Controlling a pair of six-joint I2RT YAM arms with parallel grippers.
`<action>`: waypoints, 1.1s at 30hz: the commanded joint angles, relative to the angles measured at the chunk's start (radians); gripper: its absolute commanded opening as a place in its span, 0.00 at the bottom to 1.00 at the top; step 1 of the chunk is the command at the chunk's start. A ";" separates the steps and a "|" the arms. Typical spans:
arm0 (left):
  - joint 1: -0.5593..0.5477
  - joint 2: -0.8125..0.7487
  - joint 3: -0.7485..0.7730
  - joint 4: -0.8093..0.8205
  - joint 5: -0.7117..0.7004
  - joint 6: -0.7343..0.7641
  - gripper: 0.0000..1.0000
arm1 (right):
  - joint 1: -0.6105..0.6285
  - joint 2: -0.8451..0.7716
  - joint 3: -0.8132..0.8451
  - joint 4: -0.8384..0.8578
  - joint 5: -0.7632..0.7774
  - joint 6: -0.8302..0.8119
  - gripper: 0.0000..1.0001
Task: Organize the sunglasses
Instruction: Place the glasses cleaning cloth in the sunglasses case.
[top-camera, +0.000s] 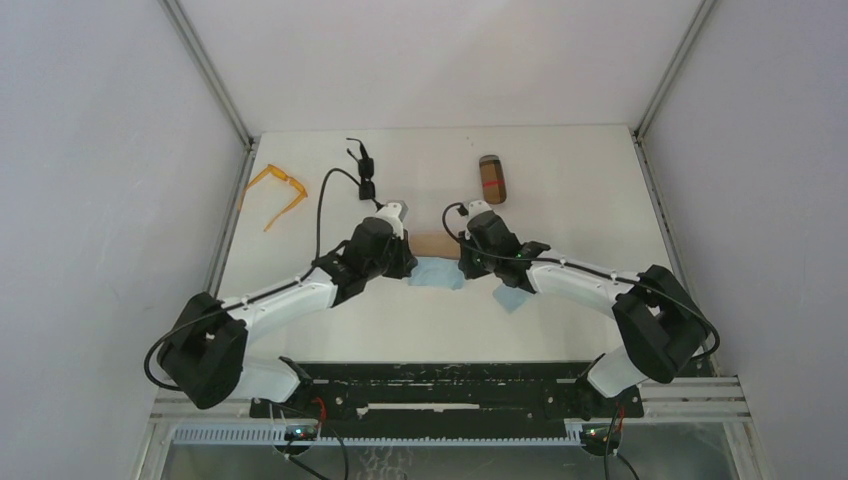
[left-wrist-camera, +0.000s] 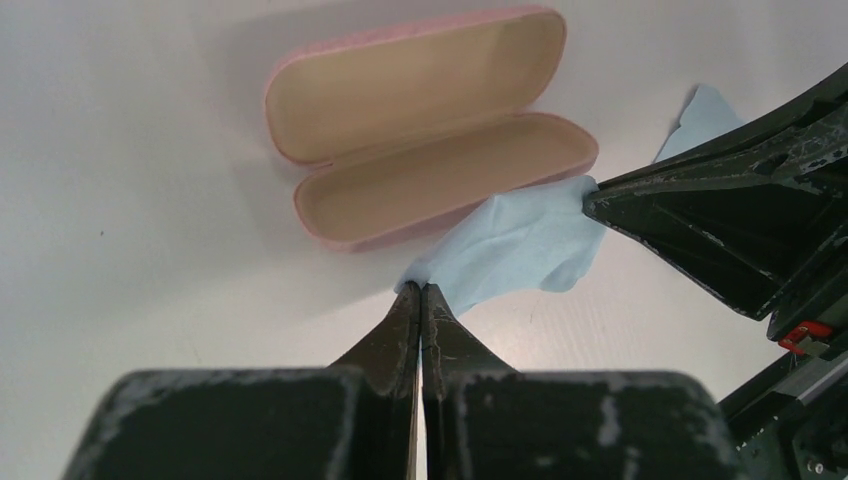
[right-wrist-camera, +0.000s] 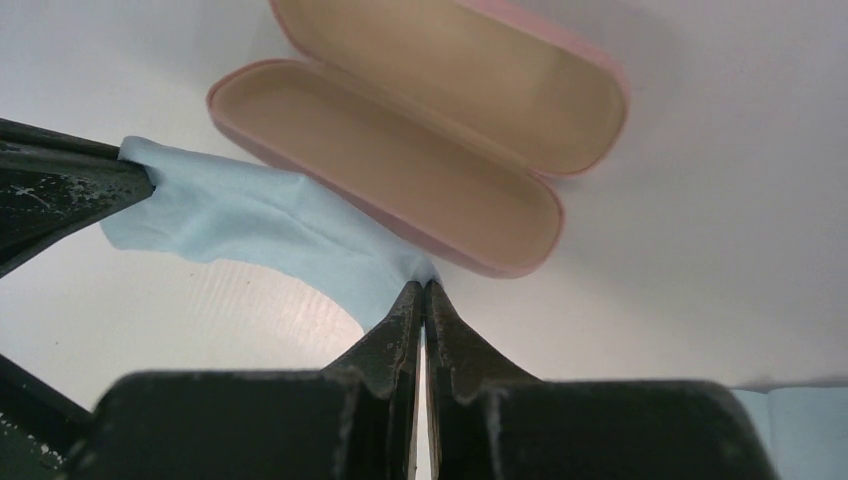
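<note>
**Cloth pinched at both ends may slip or push the case**

The left gripper (left-wrist-camera: 421, 290) and the right gripper (right-wrist-camera: 424, 288) are both fully closed, and each one pinches only a small corner of the same thin light-blue cleaning cloth (left-wrist-camera: 520, 240). The cloth hangs between them just in front of the open pink oblong hard case (left-wrist-camera: 440, 185), on the side nearer to the arms.

Because the hold is so small, a pull of the two arms away from each other can drag a corner out of one pinch, and then the cloth falls in a heap. If the arms go down too near the case, the fingers or the cloth can hit its front rim and slide the light case away. A cloth edge left over the rim can also stop the lid from closing.

The thin translucent orange sunglasses (top-camera: 283, 181) lie well to the left of the case and farther back. The small black dark-lensed sunglasses (top-camera: 366, 187) lie behind the case, slightly left. No gripper touches them.
</note>
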 joint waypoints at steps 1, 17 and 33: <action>0.011 0.037 0.091 0.032 0.022 0.038 0.00 | -0.032 -0.020 0.036 0.031 -0.013 -0.031 0.00; 0.068 0.176 0.180 0.080 0.045 0.049 0.00 | -0.123 0.100 0.161 0.022 -0.063 -0.091 0.00; 0.109 0.268 0.227 0.127 0.086 0.052 0.00 | -0.169 0.162 0.202 0.042 -0.092 -0.105 0.00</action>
